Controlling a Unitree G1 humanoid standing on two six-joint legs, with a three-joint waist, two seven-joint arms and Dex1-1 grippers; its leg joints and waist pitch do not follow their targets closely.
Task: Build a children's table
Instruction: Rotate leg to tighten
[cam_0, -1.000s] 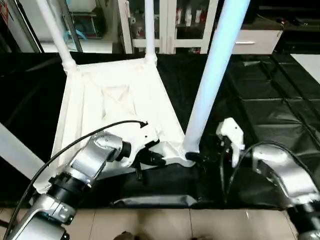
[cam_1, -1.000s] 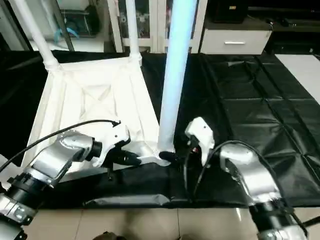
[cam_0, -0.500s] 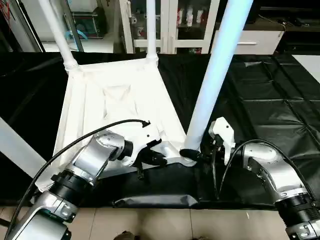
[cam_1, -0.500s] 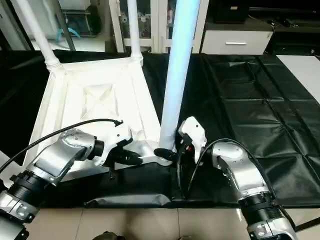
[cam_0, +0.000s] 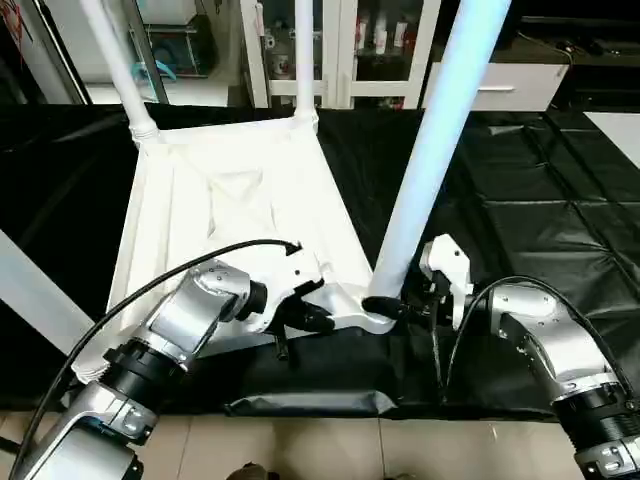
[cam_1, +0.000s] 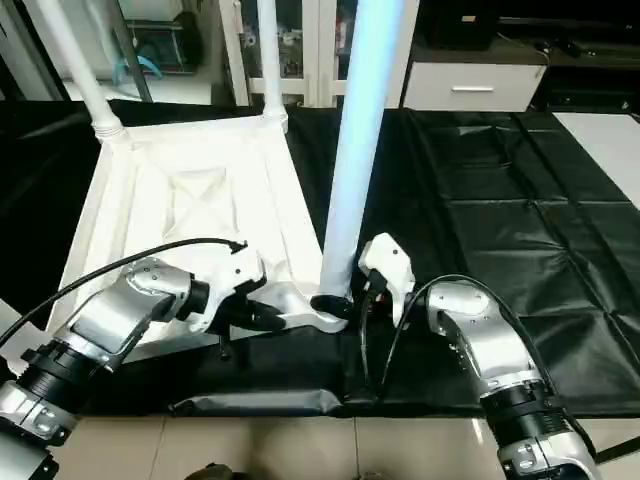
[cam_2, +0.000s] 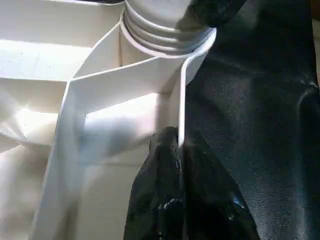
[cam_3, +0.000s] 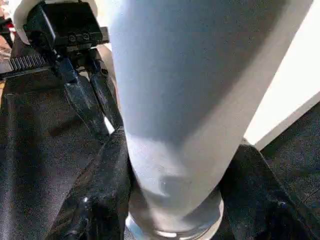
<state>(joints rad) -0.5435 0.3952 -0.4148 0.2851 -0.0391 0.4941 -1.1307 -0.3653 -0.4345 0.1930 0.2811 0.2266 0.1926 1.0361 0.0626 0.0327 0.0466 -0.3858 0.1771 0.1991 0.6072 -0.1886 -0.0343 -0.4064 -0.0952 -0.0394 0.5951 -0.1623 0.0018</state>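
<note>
The right claw (cam_1: 335, 303) grips the base of the near leg (cam_1: 360, 140) where it stands in its corner socket, while the left claw (cam_1: 262, 318), pinched tight, holds the rim of the upturned children's table (cam_1: 190, 200) on the black worktop (cam_1: 500, 170).

Black-covered work table (cam_0: 520, 190) carries upturned children's table (cam_0: 230, 200).

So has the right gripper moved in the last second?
Yes. The right gripper has come in leftward to the base of the near leg, its fingers now straddling it.
</note>
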